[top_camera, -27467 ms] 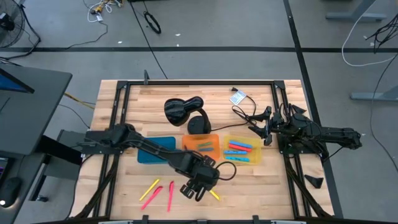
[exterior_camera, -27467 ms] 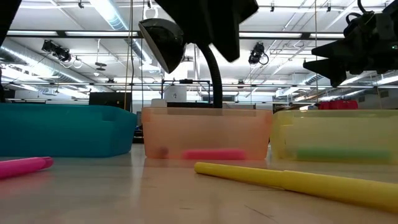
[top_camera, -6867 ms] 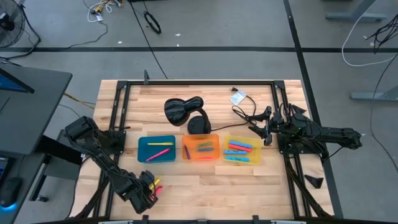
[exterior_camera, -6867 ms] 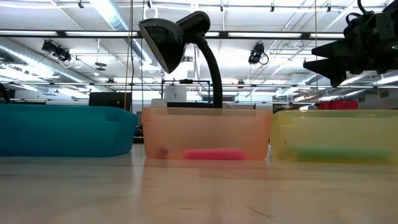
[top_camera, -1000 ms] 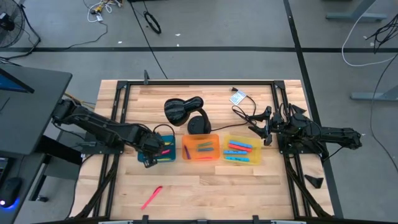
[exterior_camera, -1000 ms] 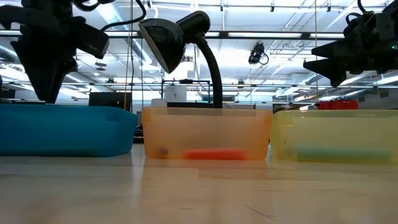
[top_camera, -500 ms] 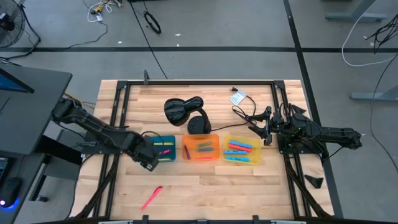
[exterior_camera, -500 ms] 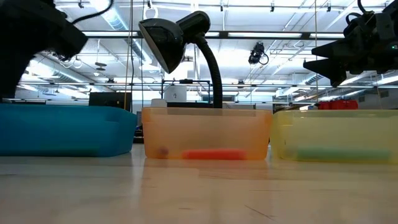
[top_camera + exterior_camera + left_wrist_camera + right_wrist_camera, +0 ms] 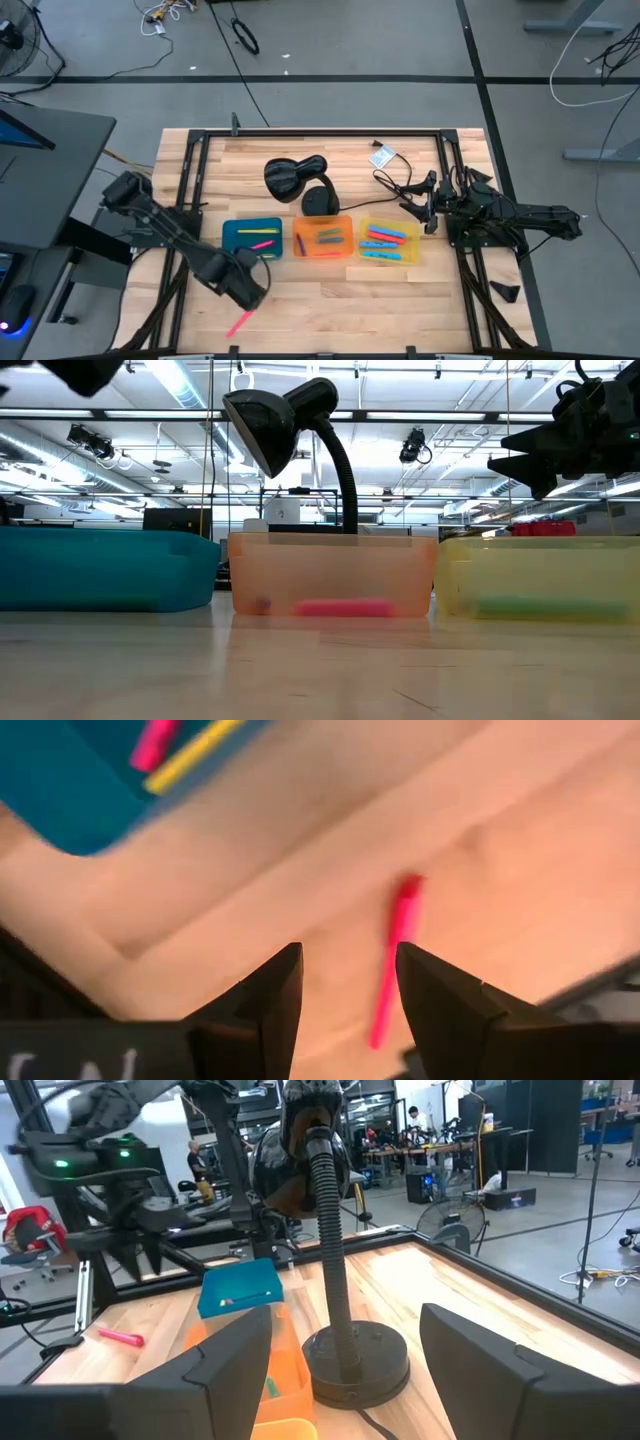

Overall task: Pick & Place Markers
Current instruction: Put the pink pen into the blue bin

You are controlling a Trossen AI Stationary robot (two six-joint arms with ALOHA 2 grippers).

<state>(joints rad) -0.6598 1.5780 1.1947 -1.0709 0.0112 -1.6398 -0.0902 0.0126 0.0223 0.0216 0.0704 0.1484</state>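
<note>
The left gripper (image 9: 345,982) hovers over the bare table (image 9: 400,300), jaws spread and empty, lined up toward the last loose pink marker (image 9: 394,956), which lies alone near the table's front edge, apparently the next pickup. The other markers are already sorted by tray: yellow and pink in the blue tray (image 9: 228,250), others in the orange tray (image 9: 298,250) and yellow tray (image 9: 412,255), beside a black desk lamp (image 9: 292,178). The right gripper (image 9: 418,208) waits at the table's right side, jaws released, clear of the working arm.
</note>
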